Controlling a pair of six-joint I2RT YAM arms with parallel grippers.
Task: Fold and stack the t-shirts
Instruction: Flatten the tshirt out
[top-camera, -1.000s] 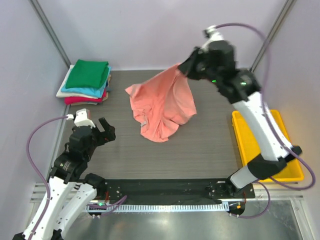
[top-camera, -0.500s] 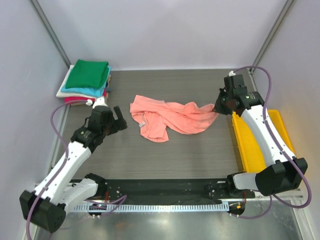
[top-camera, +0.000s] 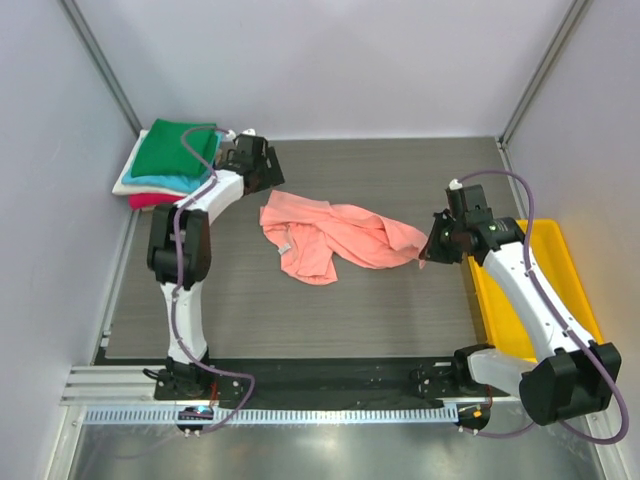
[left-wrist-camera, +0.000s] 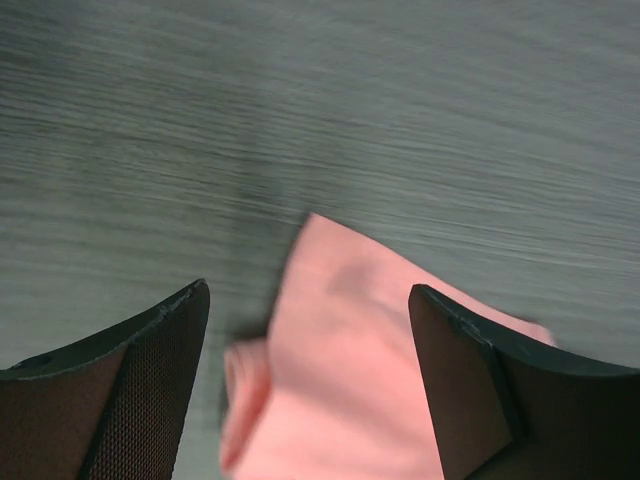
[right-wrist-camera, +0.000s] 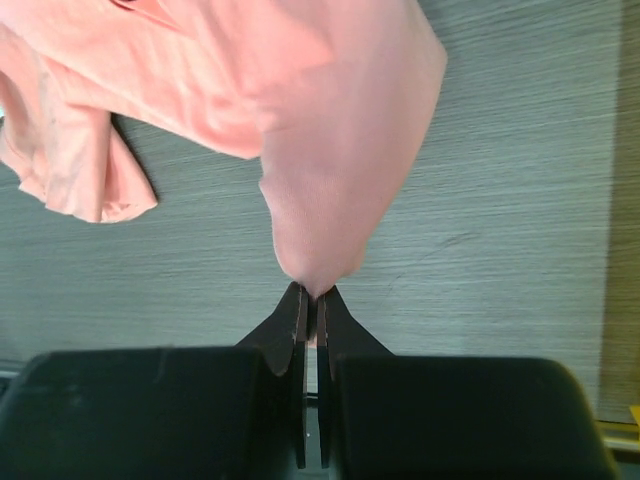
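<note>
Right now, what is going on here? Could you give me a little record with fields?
loose item: salmon-pink t-shirt, crumpled, lying mid-table
right gripper: shut, pinching the shirt's right edge
left gripper: open, over the shirt's far left corner, holding nothing
stack: folded t-shirts at the far left corner, green on top
off to the right: yellow bin

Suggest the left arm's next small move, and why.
Probably lower the left end effector and close on the salmon t-shirt corner lying between its open fingers. The right end effector is shut on the opposite edge, and the shirt lies crumpled, so a second grip would let both arms spread it flat.
</note>
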